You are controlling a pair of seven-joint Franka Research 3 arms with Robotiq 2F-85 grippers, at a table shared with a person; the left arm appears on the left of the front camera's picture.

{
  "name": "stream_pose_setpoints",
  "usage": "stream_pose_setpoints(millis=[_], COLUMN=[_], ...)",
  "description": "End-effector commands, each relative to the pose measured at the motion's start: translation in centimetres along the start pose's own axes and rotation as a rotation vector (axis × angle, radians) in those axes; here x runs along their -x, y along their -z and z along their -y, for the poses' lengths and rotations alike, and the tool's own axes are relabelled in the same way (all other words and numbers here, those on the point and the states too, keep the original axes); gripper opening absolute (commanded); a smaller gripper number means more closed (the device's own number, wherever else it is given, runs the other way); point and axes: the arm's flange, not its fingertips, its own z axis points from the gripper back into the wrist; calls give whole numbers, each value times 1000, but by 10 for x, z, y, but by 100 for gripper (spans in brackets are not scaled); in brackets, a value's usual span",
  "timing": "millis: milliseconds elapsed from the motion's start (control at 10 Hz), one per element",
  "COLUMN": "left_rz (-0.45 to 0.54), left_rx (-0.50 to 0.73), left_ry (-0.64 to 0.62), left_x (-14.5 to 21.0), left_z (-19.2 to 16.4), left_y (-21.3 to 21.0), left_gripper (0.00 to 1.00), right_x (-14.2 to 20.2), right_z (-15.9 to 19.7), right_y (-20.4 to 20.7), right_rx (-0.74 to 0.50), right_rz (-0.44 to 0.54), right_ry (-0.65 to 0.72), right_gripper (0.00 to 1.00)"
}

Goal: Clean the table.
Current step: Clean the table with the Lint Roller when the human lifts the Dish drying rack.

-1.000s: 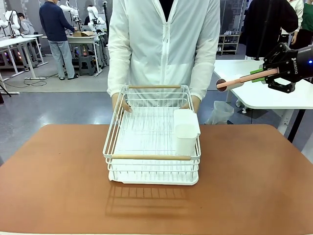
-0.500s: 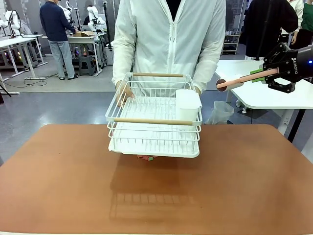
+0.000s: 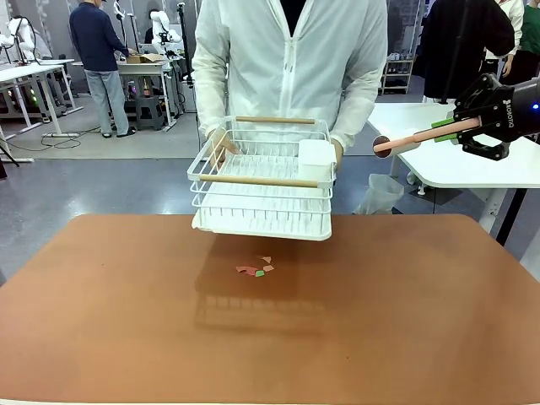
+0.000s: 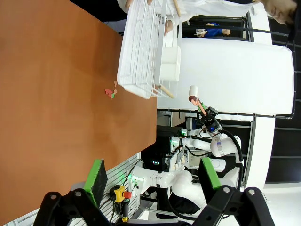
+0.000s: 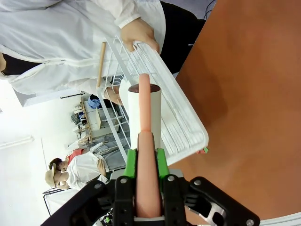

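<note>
Reddish-brown table (image 3: 422, 329) across whole foreground. White dish rack (image 3: 261, 202) held clear above its far-mid part in person's hands (image 3: 221, 145). L gripper (image 4: 153, 176) near table edge, jaws spread, empty. R gripper (image 3: 447, 128) raised at right, pinching pink-handled lint roller (image 3: 409, 139). Few sm. coloured scraps (image 3: 256, 270) on tabletop below rack.
</note>
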Motion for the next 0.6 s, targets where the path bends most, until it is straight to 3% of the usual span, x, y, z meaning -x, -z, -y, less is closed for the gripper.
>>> stream_pose_setpoints(millis=[0,500], left_rz=[4,4], left_rx=[12,12], left_ry=[4,4], left_x=[1,1], left_z=[0,0], left_y=[-2,-2], left_gripper=[100,100], right_x=[1,1], right_z=[0,0], right_y=[0,0], right_rx=[-4,-4], right_rz=[-5,-5], right_ry=[2,2], right_gripper=[7,7])
